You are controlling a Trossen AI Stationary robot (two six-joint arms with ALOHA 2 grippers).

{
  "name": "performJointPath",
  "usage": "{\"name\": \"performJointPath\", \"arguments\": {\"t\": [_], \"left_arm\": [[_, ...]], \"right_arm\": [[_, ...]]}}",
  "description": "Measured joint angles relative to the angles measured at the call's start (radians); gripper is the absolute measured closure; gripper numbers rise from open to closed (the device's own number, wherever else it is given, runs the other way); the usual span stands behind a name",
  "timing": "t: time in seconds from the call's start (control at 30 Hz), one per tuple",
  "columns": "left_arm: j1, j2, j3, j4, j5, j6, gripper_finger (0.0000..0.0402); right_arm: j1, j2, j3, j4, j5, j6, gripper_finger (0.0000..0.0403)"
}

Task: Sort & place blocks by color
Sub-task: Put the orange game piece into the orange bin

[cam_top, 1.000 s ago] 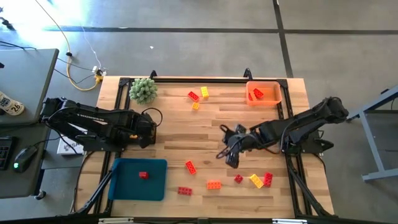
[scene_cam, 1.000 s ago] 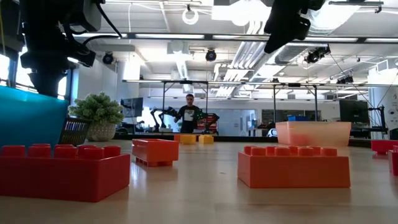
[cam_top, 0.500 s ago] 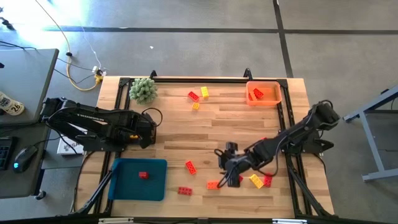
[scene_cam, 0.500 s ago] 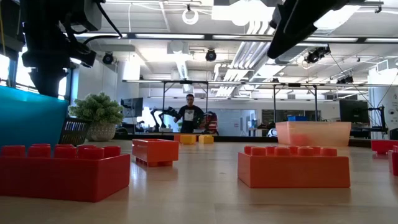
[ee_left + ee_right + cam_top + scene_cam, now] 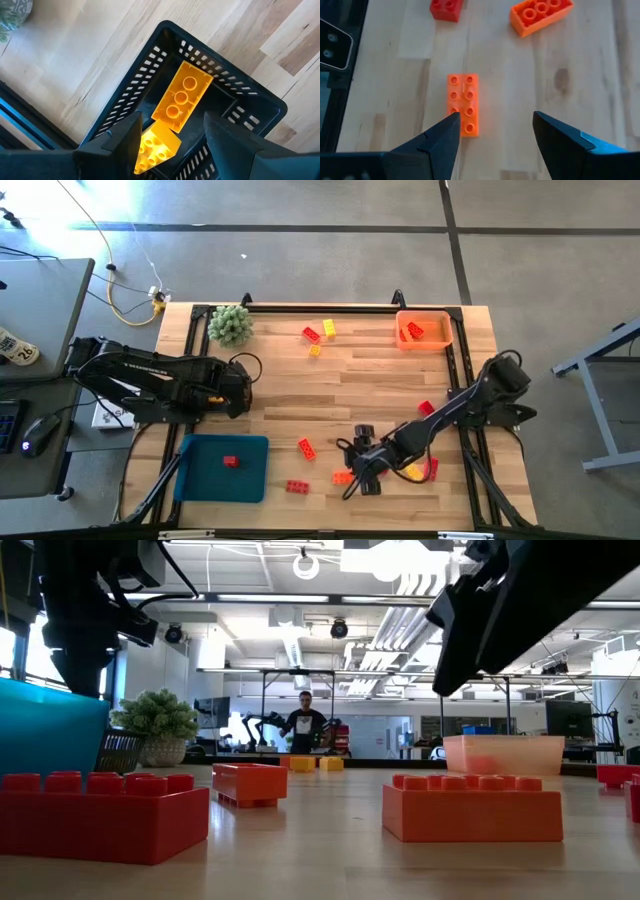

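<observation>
Near the front edge of the table, your right gripper is hanging just above an orange block, with its fingers standing wide and holding nothing; in the right wrist view that block is lying flat on the wood just ahead of the left finger's tip, with another orange block and a red block lying a little beyond it. From above you are seeing a yellow block and a red one just beside the right arm, and two more red blocks lying apart near the blue tray, which is holding a single red block. Your left gripper is waiting at the table's left side over a black slotted basket, its fingers also spread wide and empty; two yellow blocks are lying inside that basket. At the far side, the orange tray is holding a red block, and three loose blocks, red, yellow and orange, are lying near a green spiky plant ball. Beyond the table, a person is standing in the room.
</observation>
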Motion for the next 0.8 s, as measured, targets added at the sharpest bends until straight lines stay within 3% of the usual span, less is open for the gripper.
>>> {"name": "performJointPath", "arguments": {"t": [0.8], "left_arm": [[0.000, 0.000, 0.000, -0.001, 0.000, 0.000, 0.0202]], "right_arm": [[0.016, 0.176, 0.001, 0.113, -0.094, 0.027, 0.0166]]}}
